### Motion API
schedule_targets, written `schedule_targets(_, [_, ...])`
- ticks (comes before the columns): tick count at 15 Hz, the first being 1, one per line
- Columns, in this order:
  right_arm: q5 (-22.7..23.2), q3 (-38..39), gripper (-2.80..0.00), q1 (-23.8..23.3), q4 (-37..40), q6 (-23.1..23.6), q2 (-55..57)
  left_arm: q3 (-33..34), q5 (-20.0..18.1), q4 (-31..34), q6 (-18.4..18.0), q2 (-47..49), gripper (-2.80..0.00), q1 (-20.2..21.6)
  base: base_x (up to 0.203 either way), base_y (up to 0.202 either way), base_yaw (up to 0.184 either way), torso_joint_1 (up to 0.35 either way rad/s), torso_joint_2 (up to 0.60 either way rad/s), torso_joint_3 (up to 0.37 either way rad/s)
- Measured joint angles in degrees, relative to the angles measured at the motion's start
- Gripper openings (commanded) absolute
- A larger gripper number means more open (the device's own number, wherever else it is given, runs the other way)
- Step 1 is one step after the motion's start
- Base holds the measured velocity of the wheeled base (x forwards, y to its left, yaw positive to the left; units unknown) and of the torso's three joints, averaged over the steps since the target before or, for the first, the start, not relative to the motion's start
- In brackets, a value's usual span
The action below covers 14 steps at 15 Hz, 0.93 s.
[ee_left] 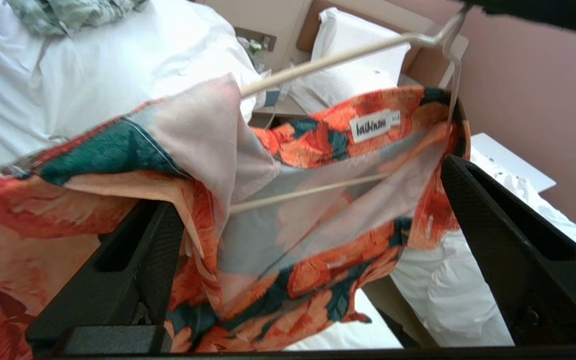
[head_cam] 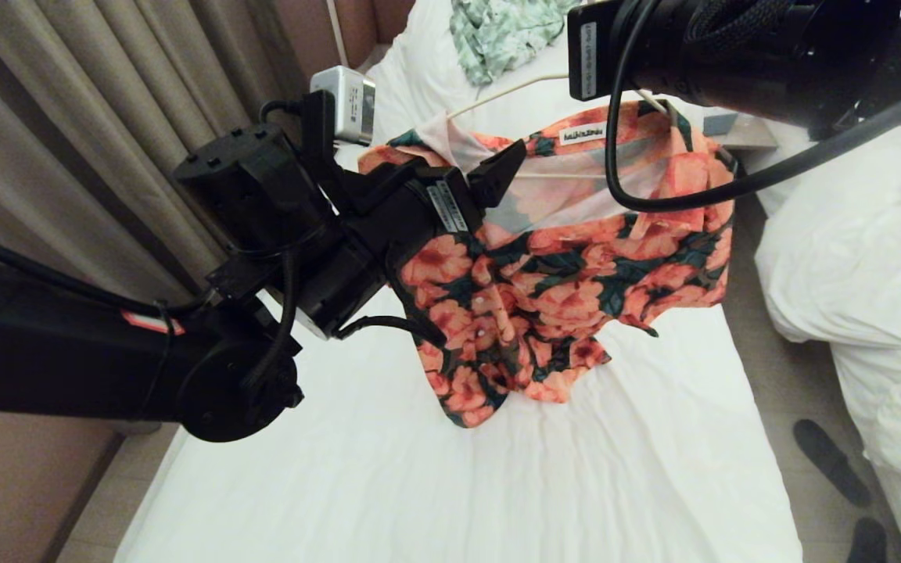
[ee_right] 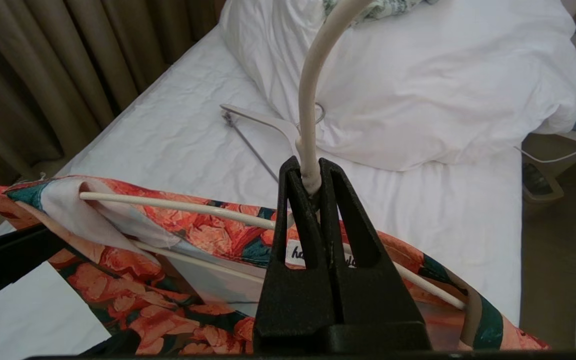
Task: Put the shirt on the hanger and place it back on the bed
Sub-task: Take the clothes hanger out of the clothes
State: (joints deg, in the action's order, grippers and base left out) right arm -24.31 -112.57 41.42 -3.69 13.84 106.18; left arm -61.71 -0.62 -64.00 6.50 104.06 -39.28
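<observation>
Soft, warm indoor light, moderately dim, with no hard shadows. The sheet (head_cam: 497,469) beyond the left gripper (ee_left: 308,220) reads bright white; the pillow (ee_right: 418,90) past the right gripper (ee_right: 313,190) is nearly blown out. The fingers (ee_left: 508,240) close to the lens are dark and soft-focused. The curtain (head_cam: 67,117) is dim. Wide-angle bending shows at the edges.

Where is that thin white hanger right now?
The hanger is up in the air over the bed, its neck pinched in the right gripper, its arms partly inside the shirt.

Floral shirt (head_cam: 568,266) (half-hung) on hanger (ee_right: 178,206)
</observation>
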Motion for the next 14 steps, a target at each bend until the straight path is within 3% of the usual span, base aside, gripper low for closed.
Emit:
schedule_targets(1, [0.0, 0.0, -2.80, 0.3, 0.0, 0.0, 0.0, 0.0, 0.0, 0.0, 0.0, -0.1, 0.00, -0.1, 0.000, 0.000, 0.000, 0.000, 0.00, 0.000])
schedule_targets(2, [0.0, 0.0, -2.80, 0.5, 0.0, 0.0, 0.0, 0.0, 0.0, 0.0, 0.0, -0.2, -2.80, -0.1, 0.000, 0.000, 0.000, 0.000, 0.00, 0.000])
schedule_targets(14, [-0.1, 1.2, -2.80, 0.7, 0.1, -0.1, -0.7, -0.3, 0.7, 0.1, -0.6, -0.1, -2.80, 1.0, 0.000, 0.000, 0.000, 0.000, 0.00, 0.000])
